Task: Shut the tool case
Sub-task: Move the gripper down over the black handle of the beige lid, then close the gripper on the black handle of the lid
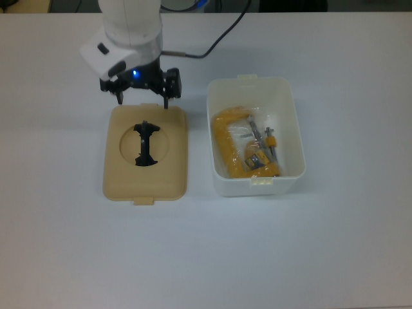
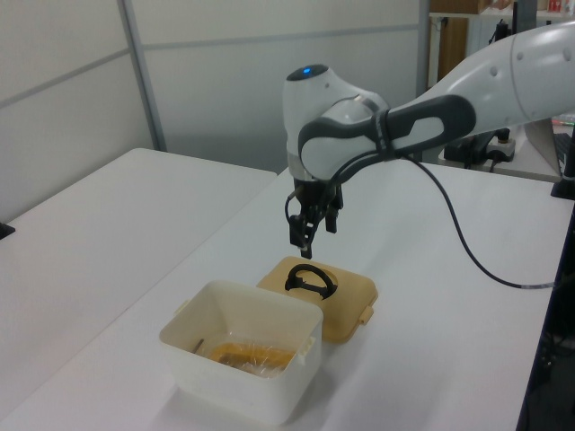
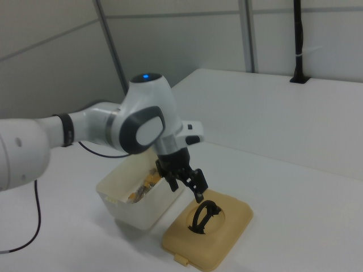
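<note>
A big white worktop [image 1: 335,257] fills the top view. On the top view's left lies the tan lid [image 1: 145,153], flat, with its black handle [image 1: 145,143] sitting in a round dip. Above the lid's far edge hangs the pincer [image 1: 142,98], its two black fingers spread wide and holding nothing. A blue light glows on the white arm [image 1: 131,26], and a black cable [image 1: 219,35] runs off from it. Just beside the lid, on the top view's right, stands the white box [image 1: 255,136], open, not touching the lid. The top view looks down into the box and shows a yellow tool [image 1: 243,152] in a clear bag. The left view shows much less of that tool, only a bit of yellow at the bottom of the box [image 2: 243,361]. But the left view shows the room: a pale wall [image 2: 207,72], and a second white table [image 2: 108,224] on the left view's left. The right view shows the pincer [image 3: 188,184] in the air over the lid [image 3: 211,234], not touching it, and a black pole [image 3: 298,42] at the back.
</note>
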You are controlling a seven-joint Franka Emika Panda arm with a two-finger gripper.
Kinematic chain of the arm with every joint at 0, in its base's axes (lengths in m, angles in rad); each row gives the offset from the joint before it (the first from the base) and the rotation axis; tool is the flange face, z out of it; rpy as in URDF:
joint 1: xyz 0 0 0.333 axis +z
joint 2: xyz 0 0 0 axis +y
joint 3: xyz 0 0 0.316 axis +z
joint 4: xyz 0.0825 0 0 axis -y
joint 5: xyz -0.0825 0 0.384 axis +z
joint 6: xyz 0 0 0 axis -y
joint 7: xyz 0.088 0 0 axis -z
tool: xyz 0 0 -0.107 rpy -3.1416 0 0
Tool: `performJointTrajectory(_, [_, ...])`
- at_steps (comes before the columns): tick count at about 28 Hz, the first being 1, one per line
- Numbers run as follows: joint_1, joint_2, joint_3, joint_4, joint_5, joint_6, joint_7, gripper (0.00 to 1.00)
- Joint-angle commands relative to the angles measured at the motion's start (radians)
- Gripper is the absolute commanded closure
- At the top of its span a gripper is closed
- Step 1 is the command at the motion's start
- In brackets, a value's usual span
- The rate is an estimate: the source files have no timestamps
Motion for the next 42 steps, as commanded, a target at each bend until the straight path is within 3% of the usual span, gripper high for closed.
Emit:
performJointTrajectory(1, [0.009, 0.060, -0.013, -0.004, -0.031, 0.074, -0.011, 0.00])
performJointTrajectory(7, [0.009, 0.106, -0.016, -0.004, -0.045, 0.145, -0.007, 0.00])
performJointTrajectory(8, [0.008, 0.111, -0.016, -0.007, -0.048, 0.150, -0.008, 0.04])
performJointTrajectory(11, [0.006, 0.116, -0.016, -0.012, -0.049, 0.150, -0.017, 0.20])
performJointTrajectory(12, [0.006, 0.117, -0.016, -0.012, -0.052, 0.150, -0.019, 0.30])
performJointTrajectory(13, [0.006, 0.120, -0.016, -0.014, -0.066, 0.150, -0.034, 0.46])
performJointTrajectory(17, [0.008, 0.125, -0.015, -0.014, -0.072, 0.150, -0.057, 0.69])
performJointTrajectory(18, [0.006, 0.125, -0.015, -0.014, -0.072, 0.150, -0.063, 0.80])
performJointTrajectory(22, [0.006, 0.125, -0.015, -0.014, -0.072, 0.150, -0.070, 1.00])
performJointTrajectory(35, [0.005, 0.122, -0.015, -0.009, -0.072, 0.148, -0.073, 1.00])
performJointTrajectory(42, [-0.032, 0.036, -0.018, -0.001, -0.051, 0.069, -0.129, 1.00])
